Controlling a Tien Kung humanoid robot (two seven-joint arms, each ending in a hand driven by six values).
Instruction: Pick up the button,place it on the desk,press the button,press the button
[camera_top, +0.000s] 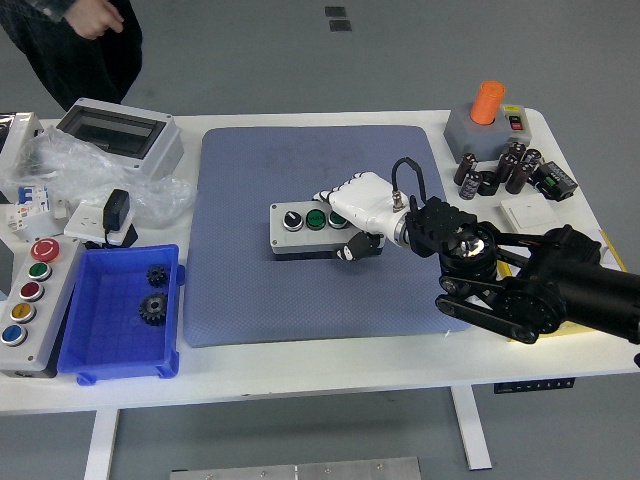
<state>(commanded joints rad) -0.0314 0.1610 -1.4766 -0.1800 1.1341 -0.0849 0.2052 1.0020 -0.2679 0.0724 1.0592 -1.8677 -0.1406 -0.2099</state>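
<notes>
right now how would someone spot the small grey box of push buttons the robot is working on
Find the blue-grey mat in the middle of the white table. Near its centre lies the small grey button box, its right end under the right hand. Unlike the taller box of coloured buttons at the left edge, it lies flat on the mat.

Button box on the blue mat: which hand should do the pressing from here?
The right hand. It already rests on the right end of the button box, fingers and thumb astride its long sides, on the blue mat. The left arm is nowhere in the head view, so it would likely have to travel much further.
</notes>
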